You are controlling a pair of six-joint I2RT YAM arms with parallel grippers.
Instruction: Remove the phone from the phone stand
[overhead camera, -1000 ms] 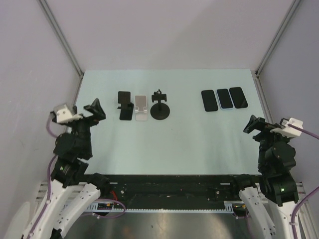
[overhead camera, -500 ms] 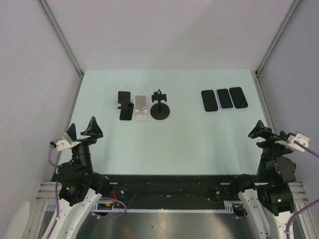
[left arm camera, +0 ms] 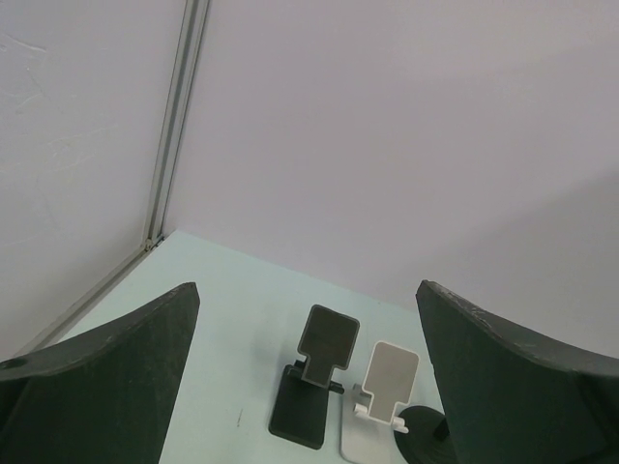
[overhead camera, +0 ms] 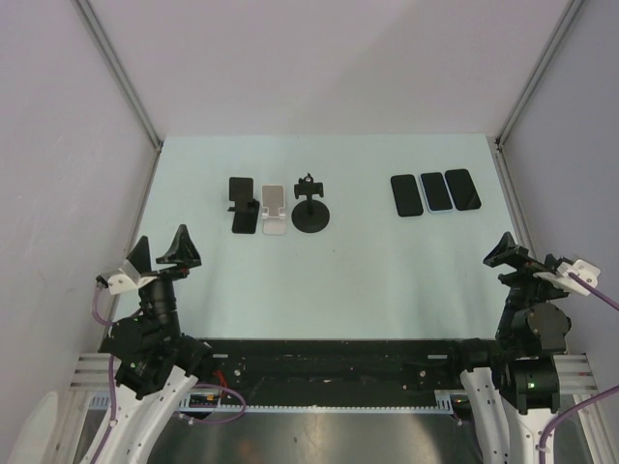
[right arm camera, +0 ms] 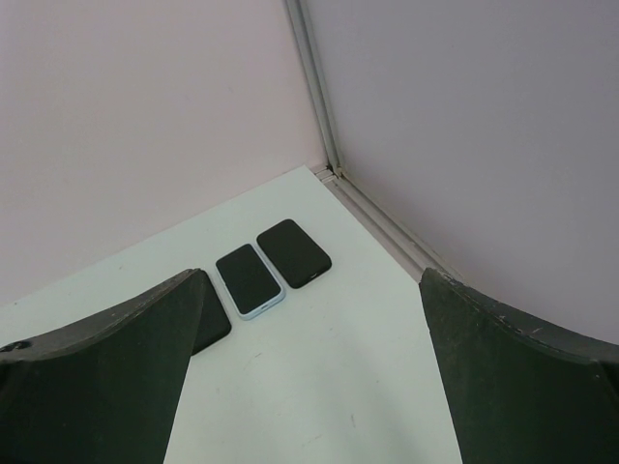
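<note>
Three phone stands sit in a row left of centre: a black folding one (overhead camera: 242, 205) (left arm camera: 314, 382), a white folding one (overhead camera: 274, 210) (left arm camera: 382, 396) and a round-based black one (overhead camera: 310, 208) (left arm camera: 426, 437). Their rests are bare. Three phones lie flat side by side at the back right: a black one (overhead camera: 407, 194) (right arm camera: 211, 327), a light-blue-cased one (overhead camera: 435, 191) (right arm camera: 250, 280) and another black one (overhead camera: 462, 188) (right arm camera: 293, 253). My left gripper (overhead camera: 161, 251) (left arm camera: 308, 290) hangs open near the left front, facing the stands. My right gripper (overhead camera: 522, 259) (right arm camera: 309, 275) is open near the right front, facing the phones. Neither holds anything.
Grey walls with metal corner posts (overhead camera: 124, 82) enclose the pale green table (overhead camera: 368, 271) on three sides. The arm bases and a black rail (overhead camera: 329, 365) run along the near edge.
Both arms have drawn back and down toward their bases since a second ago, then stayed nearly still. Grippers stayed open. Stands and phones have not moved.
</note>
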